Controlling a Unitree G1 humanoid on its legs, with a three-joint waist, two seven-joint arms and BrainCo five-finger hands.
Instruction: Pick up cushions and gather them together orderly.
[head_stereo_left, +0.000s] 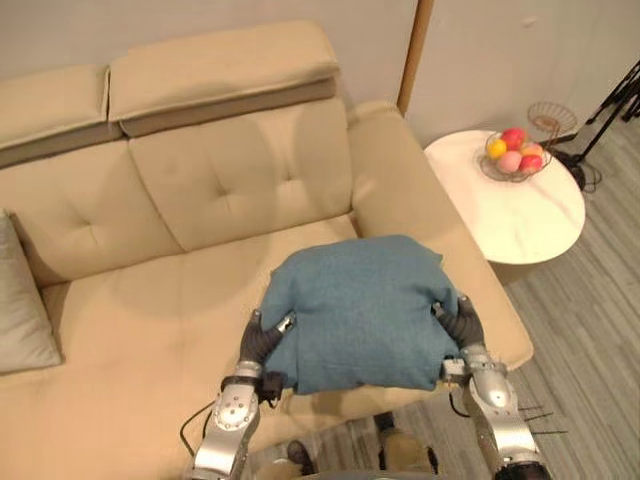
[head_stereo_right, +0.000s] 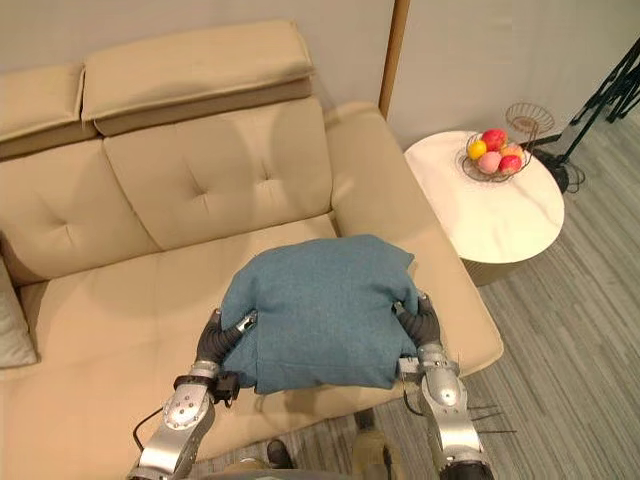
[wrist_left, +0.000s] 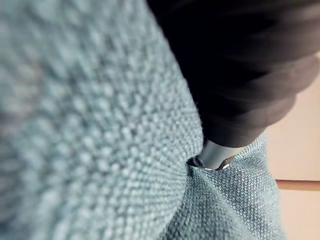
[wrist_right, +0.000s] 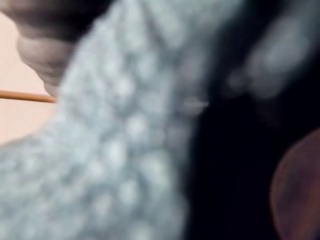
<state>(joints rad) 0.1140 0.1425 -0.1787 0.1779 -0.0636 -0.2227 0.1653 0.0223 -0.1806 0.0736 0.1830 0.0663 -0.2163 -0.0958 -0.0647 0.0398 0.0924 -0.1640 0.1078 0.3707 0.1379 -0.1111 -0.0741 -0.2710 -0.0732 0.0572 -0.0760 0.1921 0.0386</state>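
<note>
A teal-blue cushion (head_stereo_left: 360, 310) is held between my two hands over the front of the beige sofa's seat (head_stereo_left: 150, 310). My left hand (head_stereo_left: 262, 340) presses against its left side and my right hand (head_stereo_left: 462, 322) against its right side, and the cloth bulges over both. The same teal weave (wrist_left: 100, 125) shows close up beside my left hand's dark cover (wrist_left: 240, 65), and fills much of the right wrist view (wrist_right: 115, 160). A pale grey cushion (head_stereo_left: 20, 300) leans against the sofa's back at the far left.
To the right of the sofa stands a round white side table (head_stereo_left: 530, 225) with a wire basket of fruit (head_stereo_left: 513, 152) and a smaller wire basket (head_stereo_left: 552, 120). Black tripod legs (head_stereo_left: 615, 95) stand at the far right. A wooden pole (head_stereo_left: 412, 55) rises behind the armrest.
</note>
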